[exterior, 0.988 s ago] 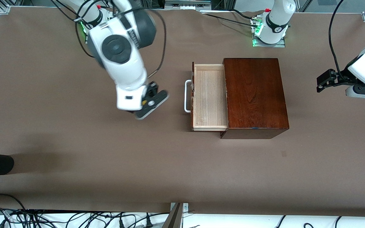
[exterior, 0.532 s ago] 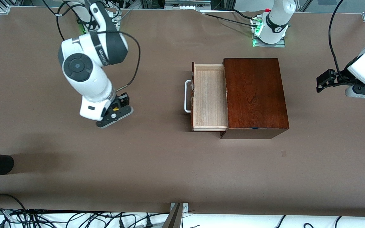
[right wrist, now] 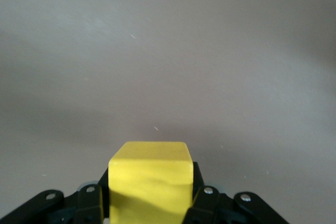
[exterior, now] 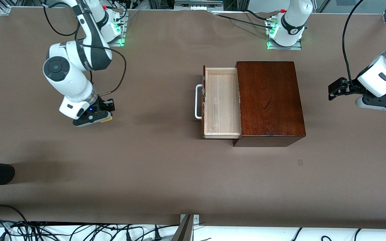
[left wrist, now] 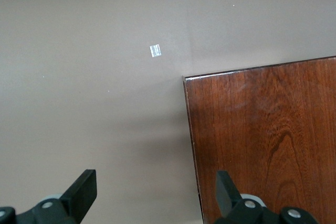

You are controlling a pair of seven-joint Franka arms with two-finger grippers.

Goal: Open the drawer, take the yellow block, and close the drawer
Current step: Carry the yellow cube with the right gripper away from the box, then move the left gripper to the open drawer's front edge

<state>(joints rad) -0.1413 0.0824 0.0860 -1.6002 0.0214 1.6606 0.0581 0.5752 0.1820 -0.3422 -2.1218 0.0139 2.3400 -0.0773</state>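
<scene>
The drawer point(exterior: 221, 102) stands pulled out of the box point(exterior: 269, 102) toward the right arm's end of the table point(exterior: 166, 174).

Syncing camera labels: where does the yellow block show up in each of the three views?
Front view: the yellow block peeks out under the right end effector, over bare table toward the right arm's end.
Left wrist view: not in it; only the wooden box and table show.
Right wrist view: the block fills the lower middle, clamped between the black fingers.
Shared landmark: the brown table surface.
</scene>
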